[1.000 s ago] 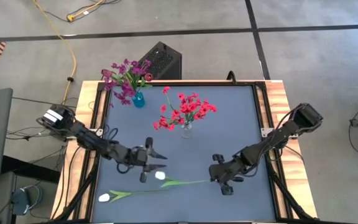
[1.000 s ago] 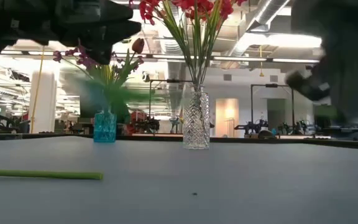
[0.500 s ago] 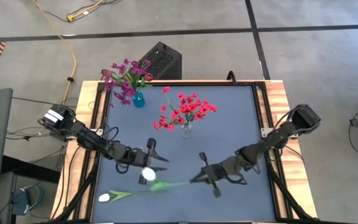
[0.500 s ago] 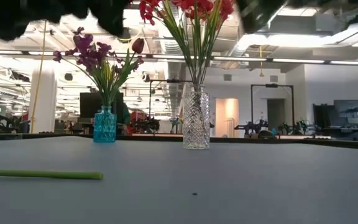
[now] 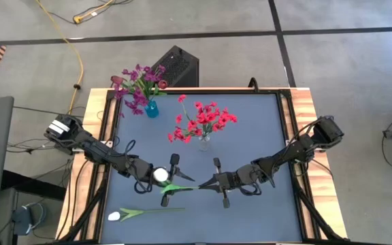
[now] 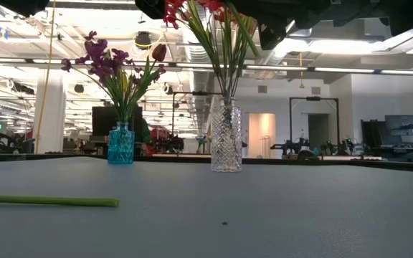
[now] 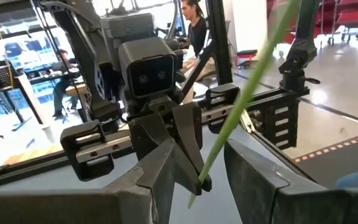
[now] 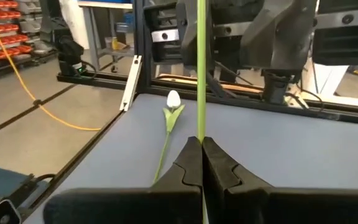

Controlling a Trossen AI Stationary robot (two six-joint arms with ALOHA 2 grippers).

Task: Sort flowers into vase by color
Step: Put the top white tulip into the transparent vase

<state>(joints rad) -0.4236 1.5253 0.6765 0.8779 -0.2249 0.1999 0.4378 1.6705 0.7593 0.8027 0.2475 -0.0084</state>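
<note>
A: In front of the clear vase (image 5: 204, 141) of red flowers (image 5: 203, 121), what is held?

B: A white flower (image 5: 160, 175) is gripped at the stem end, its long stem slanting up over the table (image 5: 264, 122), bloom toward the left arm. The right gripper (image 5: 213, 182) is pinched tight on the stem end; the left gripper (image 5: 171, 179) is part-closed around it near the bloom.

A: And elsewhere?

B: A second white flower (image 5: 141, 213) is laid flat nearer the front edge, bloom leftward. Purple flowers (image 5: 136, 85) are stood in the blue vase (image 5: 152, 109).
</note>
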